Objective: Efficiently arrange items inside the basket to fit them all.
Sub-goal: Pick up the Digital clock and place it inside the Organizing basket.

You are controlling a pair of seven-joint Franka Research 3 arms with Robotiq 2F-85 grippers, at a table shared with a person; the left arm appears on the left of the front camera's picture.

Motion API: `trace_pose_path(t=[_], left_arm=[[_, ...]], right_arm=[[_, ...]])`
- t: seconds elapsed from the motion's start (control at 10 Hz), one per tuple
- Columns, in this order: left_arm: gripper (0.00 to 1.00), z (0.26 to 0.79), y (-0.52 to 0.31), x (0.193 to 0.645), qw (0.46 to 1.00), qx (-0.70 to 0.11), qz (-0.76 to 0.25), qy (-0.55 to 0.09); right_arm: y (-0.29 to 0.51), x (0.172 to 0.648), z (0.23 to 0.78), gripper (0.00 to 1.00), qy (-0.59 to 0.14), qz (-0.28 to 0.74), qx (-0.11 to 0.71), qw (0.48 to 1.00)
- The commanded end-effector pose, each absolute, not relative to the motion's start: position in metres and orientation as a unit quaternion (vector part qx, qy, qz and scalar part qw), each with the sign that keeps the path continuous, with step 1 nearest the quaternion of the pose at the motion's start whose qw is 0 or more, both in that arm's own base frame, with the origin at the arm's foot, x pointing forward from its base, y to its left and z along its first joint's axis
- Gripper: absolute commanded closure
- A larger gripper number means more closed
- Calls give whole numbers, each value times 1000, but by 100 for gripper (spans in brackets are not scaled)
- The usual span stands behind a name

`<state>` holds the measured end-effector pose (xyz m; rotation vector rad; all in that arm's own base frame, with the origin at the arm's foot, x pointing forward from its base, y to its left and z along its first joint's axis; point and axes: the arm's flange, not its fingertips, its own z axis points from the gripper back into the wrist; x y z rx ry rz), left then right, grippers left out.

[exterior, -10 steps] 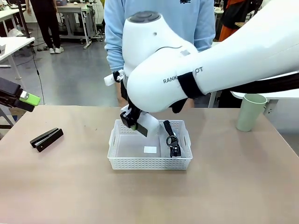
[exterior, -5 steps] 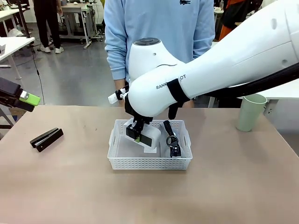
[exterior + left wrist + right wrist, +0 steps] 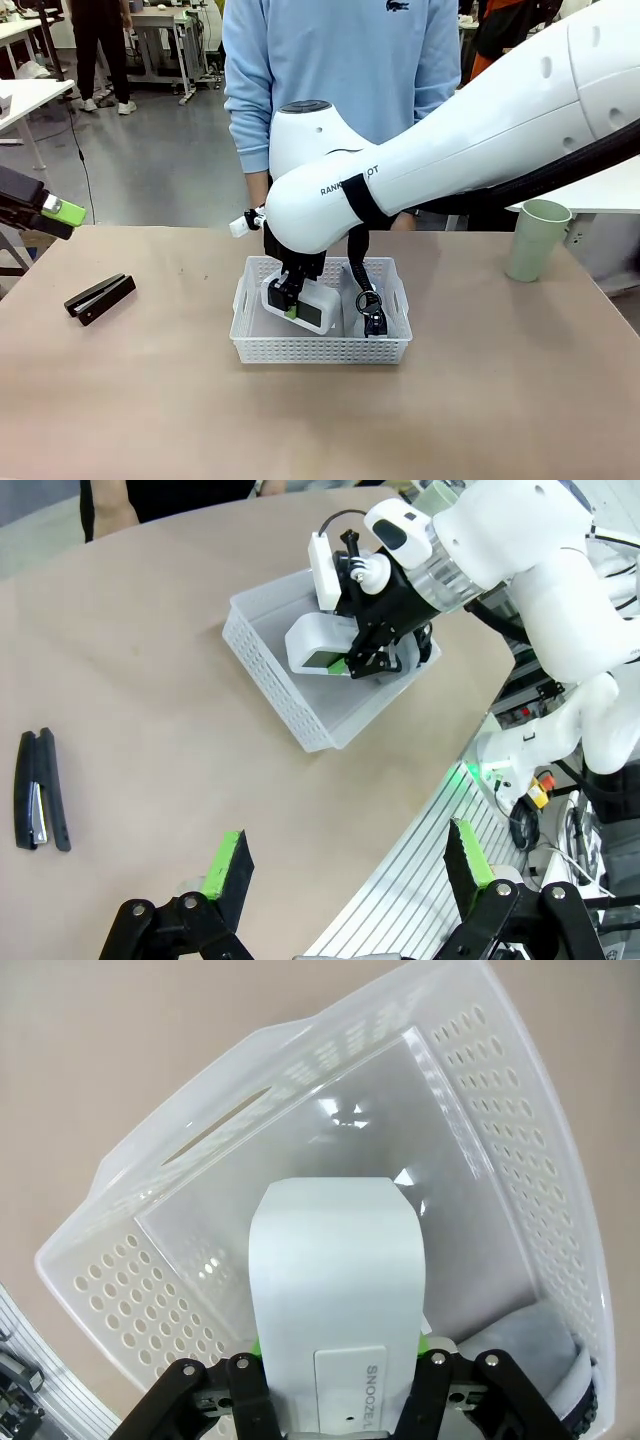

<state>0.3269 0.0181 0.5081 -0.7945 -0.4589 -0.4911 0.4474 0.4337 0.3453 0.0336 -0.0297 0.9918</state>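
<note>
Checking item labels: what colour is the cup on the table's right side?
The cup is pale green, clearest in the front view.

Basket (image 3: 320, 350) top access blocked: right arm (image 3: 450, 150) reaches over it from 3 o'clock. Inside, white box (image 3: 312, 308) mid-basket, pouch (image 3: 372, 305) along the 3 o'clock wall; bare floor at the 9 o'clock end. Surface (image 3: 200, 420) at 6 o'clock open. Stapler (image 3: 99, 298) at 9, cup (image 3: 535, 240) at 2, person (image 3: 330, 80) at 12.

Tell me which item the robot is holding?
The small white box, clamped in the right gripper inside the basket; the stapler, cup and pouch sit untouched.
</note>
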Motion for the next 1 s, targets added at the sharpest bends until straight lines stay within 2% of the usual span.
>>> trace_pose_path(t=[0.0, 0.7, 0.8, 0.9], left_arm=[[0, 509, 18, 327, 860, -388, -241, -227], [0, 509, 18, 327, 860, -388, -241, -227], [0, 509, 18, 327, 860, -388, -241, -227], [0, 509, 18, 327, 860, -388, -241, -227]], right_arm=[[439, 452, 346, 48, -13, 465, 14, 885], [435, 455, 339, 48, -8, 450, 23, 893], [435, 456, 338, 8, -6, 450, 22, 893], [435, 456, 337, 0, -4, 452, 20, 892]])
